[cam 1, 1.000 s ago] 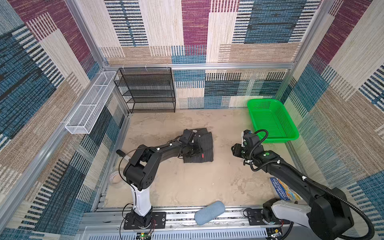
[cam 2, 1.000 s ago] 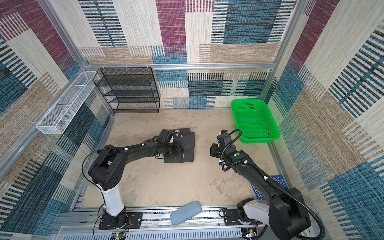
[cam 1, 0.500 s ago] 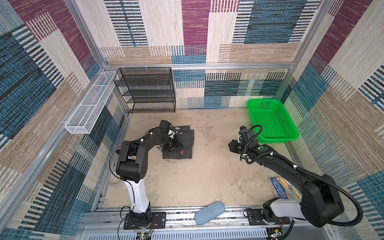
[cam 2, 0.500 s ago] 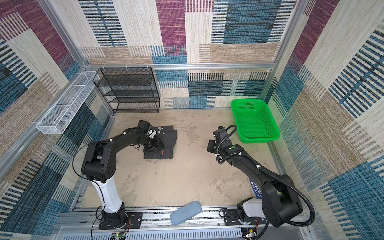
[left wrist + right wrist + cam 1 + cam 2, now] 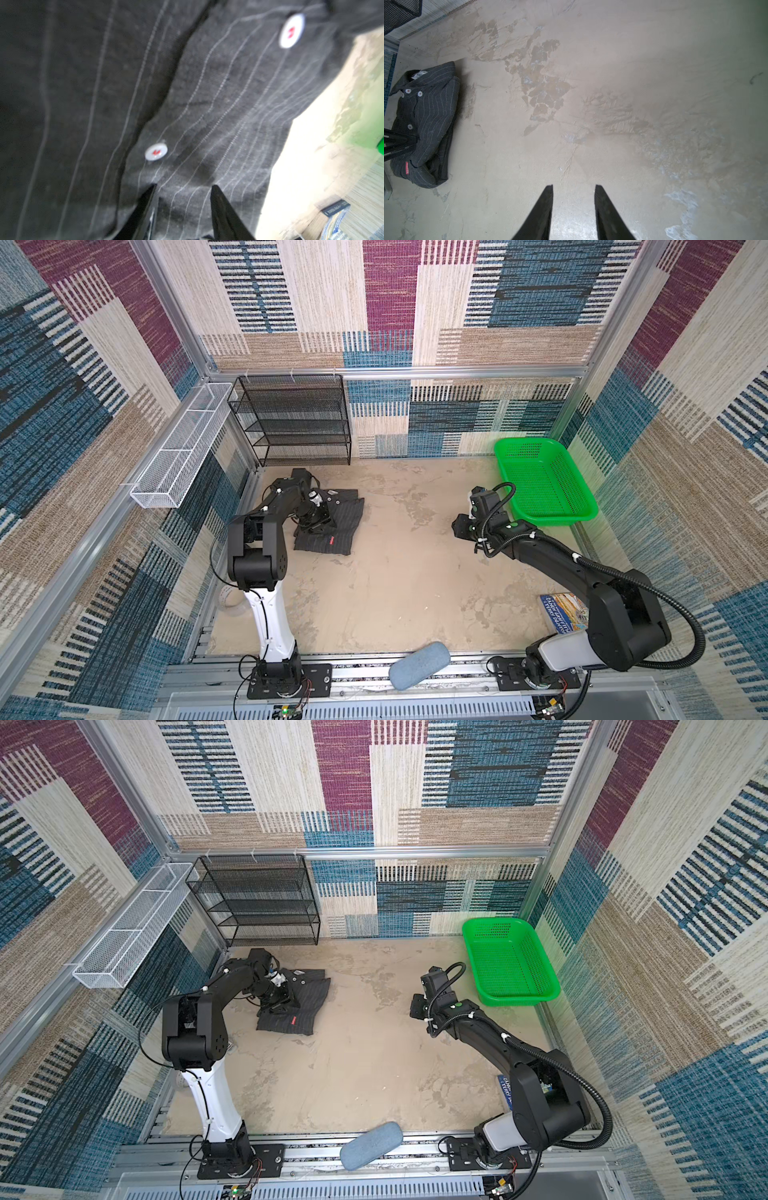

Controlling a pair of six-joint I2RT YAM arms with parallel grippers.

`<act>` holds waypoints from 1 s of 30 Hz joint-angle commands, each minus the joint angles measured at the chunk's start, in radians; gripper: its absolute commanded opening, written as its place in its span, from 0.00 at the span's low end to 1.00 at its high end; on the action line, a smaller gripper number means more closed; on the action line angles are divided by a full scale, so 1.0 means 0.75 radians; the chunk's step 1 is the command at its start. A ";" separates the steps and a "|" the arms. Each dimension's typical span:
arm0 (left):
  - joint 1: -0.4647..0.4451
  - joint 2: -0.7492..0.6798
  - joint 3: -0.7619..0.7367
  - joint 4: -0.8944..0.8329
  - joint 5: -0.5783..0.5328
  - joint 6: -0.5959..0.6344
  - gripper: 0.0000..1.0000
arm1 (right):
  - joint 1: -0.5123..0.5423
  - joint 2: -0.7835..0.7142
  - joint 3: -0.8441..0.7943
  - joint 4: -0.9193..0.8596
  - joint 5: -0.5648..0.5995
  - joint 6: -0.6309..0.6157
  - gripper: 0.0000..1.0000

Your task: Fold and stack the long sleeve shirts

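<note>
Although the task speaks of several, only one long sleeve shirt is in sight. It lies on the far left part of the desk, just in front of a black mesh shelf rack and well apart from the single green basket at the far right.

Three things could hold something: that green basket, whose perforated floor shows bare; the one rack with several tiers, where only its own mesh shows; and one white wire basket, divided by cross wires and hung on the left wall rail, with the wall pattern showing through it.

One blue-grey oblong pad rests on the front rail. One printed book lies by the right arm's base.

Folded into a compact rectangle, the shirt is dark charcoal with thin pale pinstripes. Its collar end is toward the rack. It has small white buttons stitched in red, a white neck tag and a small red label.

Of the two claws, the left claw has its tips set down on the cloth, jaws partly apart, with striped fabric flat between them. The right claw hangs over bare desk, jaws narrowly apart and holding nothing.
</note>
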 commanded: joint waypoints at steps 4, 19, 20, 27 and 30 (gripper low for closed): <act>-0.006 -0.134 0.030 -0.063 0.005 0.042 0.47 | 0.002 -0.060 -0.008 0.069 -0.014 -0.008 0.37; -0.291 -0.271 -0.313 0.245 -0.203 -0.192 0.50 | 0.002 -0.211 -0.167 0.114 -0.051 0.025 0.38; -0.293 -0.243 -0.295 0.255 -0.203 -0.196 0.50 | 0.001 -0.208 -0.168 0.113 -0.050 0.025 0.38; -0.268 -0.059 -0.145 0.257 -0.259 -0.194 0.50 | 0.001 -0.201 -0.181 0.114 -0.038 0.026 0.38; -0.229 -0.011 -0.109 0.250 -0.257 -0.190 0.50 | 0.000 -0.190 -0.175 0.107 -0.032 0.021 0.38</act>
